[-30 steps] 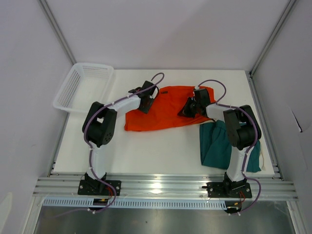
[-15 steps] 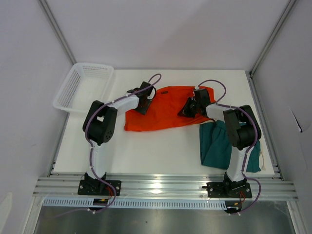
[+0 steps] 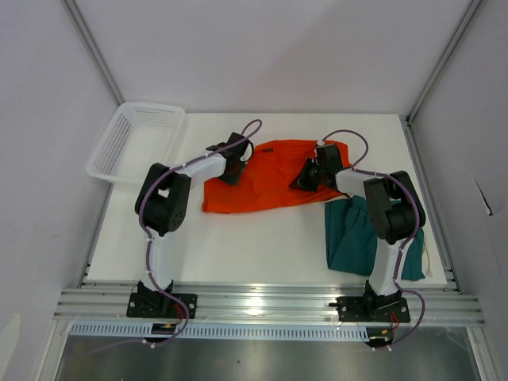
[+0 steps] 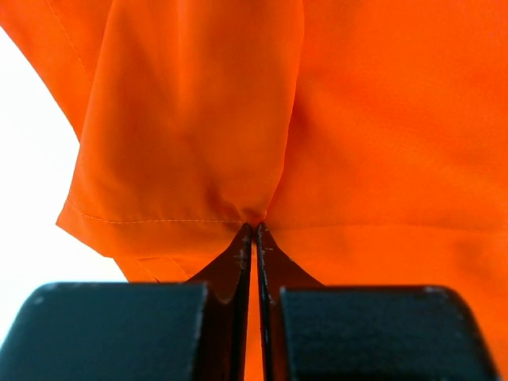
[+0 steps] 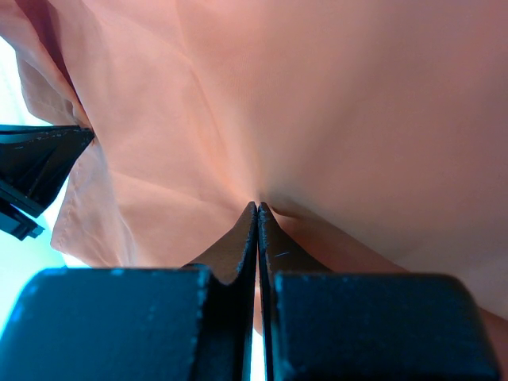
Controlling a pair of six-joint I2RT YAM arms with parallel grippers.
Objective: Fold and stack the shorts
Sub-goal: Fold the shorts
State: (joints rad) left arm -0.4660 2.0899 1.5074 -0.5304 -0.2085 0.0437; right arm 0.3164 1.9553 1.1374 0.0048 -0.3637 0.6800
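The orange shorts point(image 3: 262, 184) lie spread across the middle back of the table. My left gripper point(image 3: 231, 171) is shut on their left edge; the left wrist view shows the fabric point(image 4: 190, 119) pinched at the fingertips point(image 4: 255, 228). My right gripper point(image 3: 305, 178) is shut on their right part; the right wrist view shows pale-looking orange fabric point(image 5: 317, 103) pinched at the tips point(image 5: 256, 205). The dark teal-green shorts point(image 3: 355, 236) lie bunched at the right, partly under the right arm.
A white mesh basket point(image 3: 135, 141) stands at the back left corner, hanging over the table edge. Metal frame posts stand at both back corners. The table's front rail point(image 3: 262, 302) carries both arm bases.
My left gripper has shifted slightly downward; the orange shorts look unchanged. The right arm has not moved.
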